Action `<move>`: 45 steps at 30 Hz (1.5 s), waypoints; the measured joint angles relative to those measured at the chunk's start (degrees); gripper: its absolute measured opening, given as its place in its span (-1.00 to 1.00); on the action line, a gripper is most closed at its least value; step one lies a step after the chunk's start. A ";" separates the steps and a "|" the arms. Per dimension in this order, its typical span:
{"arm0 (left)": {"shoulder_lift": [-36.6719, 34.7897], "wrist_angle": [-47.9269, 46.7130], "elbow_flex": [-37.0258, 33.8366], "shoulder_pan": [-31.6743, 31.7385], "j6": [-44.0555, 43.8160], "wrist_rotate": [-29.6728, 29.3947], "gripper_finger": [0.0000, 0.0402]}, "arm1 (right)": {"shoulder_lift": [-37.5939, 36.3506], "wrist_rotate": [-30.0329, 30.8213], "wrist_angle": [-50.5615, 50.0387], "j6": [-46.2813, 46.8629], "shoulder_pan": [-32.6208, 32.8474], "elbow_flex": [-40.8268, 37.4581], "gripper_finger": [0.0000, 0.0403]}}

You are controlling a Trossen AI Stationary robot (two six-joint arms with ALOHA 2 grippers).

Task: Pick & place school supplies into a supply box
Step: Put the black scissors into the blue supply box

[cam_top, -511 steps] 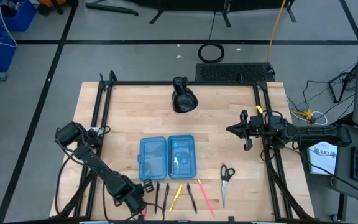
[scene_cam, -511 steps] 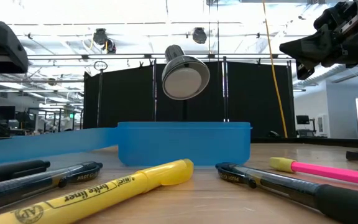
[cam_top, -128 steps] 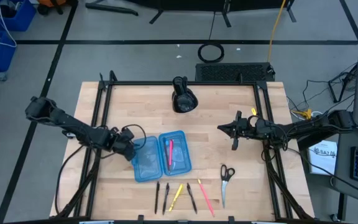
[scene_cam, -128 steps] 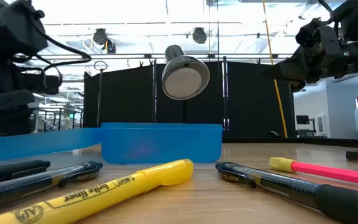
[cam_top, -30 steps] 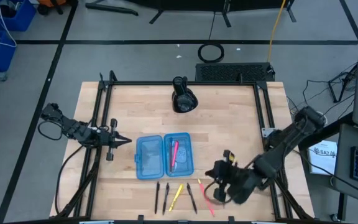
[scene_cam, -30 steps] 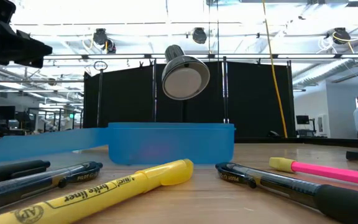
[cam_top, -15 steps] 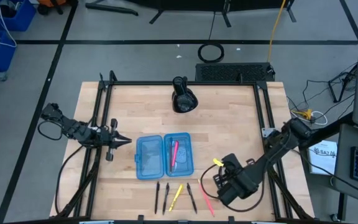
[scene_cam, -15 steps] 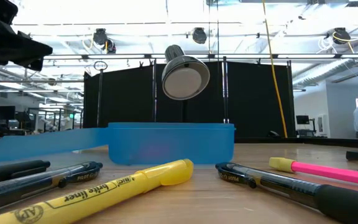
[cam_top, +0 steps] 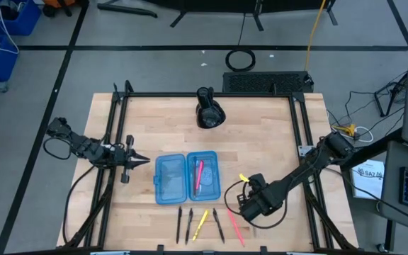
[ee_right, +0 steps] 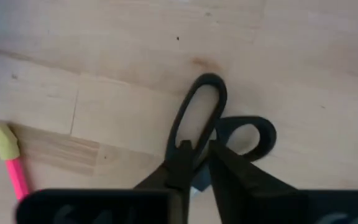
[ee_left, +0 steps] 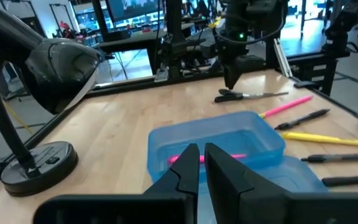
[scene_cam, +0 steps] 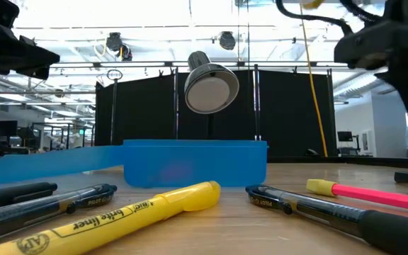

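Observation:
The open light-blue supply box lies flat mid-table, a pink pen inside its right half. Several more pens and highlighters lie in a row by the near edge. The black-handled scissors lie flat on the wood to the right of that row. My right gripper points straight down just above the handle loops, its fingers a little open and touching nothing. In the high view it hides the scissors. My left gripper waits shut and level, left of the box.
A black desk lamp stands at the far middle of the table. Black frame rails run along the left and right sides. A pink highlighter lies close to the scissors. Bare wood stretches between the lamp and the box.
My right gripper has come down toward the table and toward its near edge. Its wrist has rolled and tipped, and it now points straight down over the scissors. The scissors lie as before, and the box has shifted slightly left.

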 joint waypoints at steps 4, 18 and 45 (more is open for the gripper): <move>0.02 -0.39 0.00 0.00 0.85 0.02 -0.84 | -0.02 0.07 -0.85 0.07 -0.69 -0.23 -0.47; 0.01 -0.42 0.00 0.00 1.04 0.07 -0.84 | -0.17 0.11 1.27 2.13 -1.86 -0.25 -0.25; 0.02 -0.46 0.00 0.00 -0.74 0.24 -0.84 | -0.20 -4.49 15.21 4.18 0.30 -14.37 -0.33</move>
